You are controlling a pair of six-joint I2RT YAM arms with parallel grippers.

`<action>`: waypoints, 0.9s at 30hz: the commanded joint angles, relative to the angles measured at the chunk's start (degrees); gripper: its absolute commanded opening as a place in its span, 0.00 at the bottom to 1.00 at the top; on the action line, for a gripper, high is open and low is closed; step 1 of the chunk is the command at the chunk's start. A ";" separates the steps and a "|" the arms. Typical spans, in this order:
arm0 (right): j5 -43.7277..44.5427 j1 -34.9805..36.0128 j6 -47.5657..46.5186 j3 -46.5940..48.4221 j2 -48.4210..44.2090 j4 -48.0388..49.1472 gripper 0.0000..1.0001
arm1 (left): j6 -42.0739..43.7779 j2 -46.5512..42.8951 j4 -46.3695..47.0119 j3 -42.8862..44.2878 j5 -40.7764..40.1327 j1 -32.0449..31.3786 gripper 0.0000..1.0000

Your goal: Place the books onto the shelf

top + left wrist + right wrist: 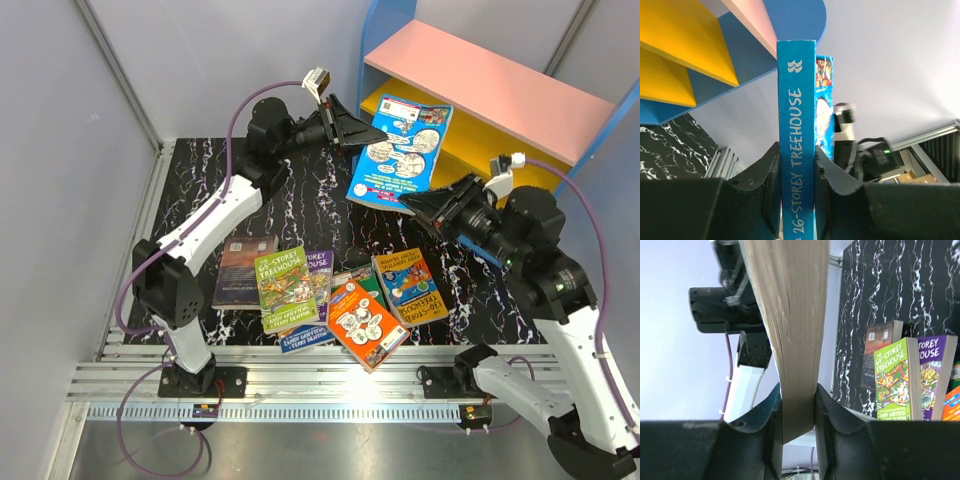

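A blue book [400, 155] hangs in the air in front of the shelf [490, 90], held by both arms. My left gripper [355, 130] is shut on its spine [797, 125], which stands upright between the jaws of that gripper [797, 165]. From the lower right, my right gripper [415, 205] is shut on the book's page edge [790, 305], clamped between the jaws of that gripper [798, 405]. Several more books lie on the black marbled table: a dark brown one [243, 270], a green one [285, 288], a purple one [318, 275] and an orange one [367, 325].
The shelf's yellow lower board [480, 150] sits just behind the held book, with its blue side frame [372, 40] at the left. Another book with a blue and orange cover [410, 287] lies at the right of the pile. Grey walls close in both sides of the table.
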 commanded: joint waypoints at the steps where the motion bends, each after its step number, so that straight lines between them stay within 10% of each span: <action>1: 7.62 -0.08 -8.22 13.13 3.34 -4.71 0.00 | 3.81 -2.00 -1.68 4.02 0.05 0.52 0.00; 10: 19.14 -0.08 -23.70 38.36 14.85 -15.37 0.00 | 12.25 -3.93 -10.83 5.52 0.23 0.70 0.62; 12: 20.46 -0.08 -26.06 43.36 16.97 -16.00 0.00 | 13.31 -5.33 -11.28 3.42 -0.13 1.22 0.99; 20: 23.10 -1.04 -28.80 54.29 29.72 -15.92 0.00 | 15.85 -14.47 -12.31 -8.89 -1.70 5.00 0.99; 27: 10.80 -15.46 -18.52 57.08 40.35 -2.65 0.00 | 21.40 -25.37 -19.89 -19.51 -3.99 5.45 0.99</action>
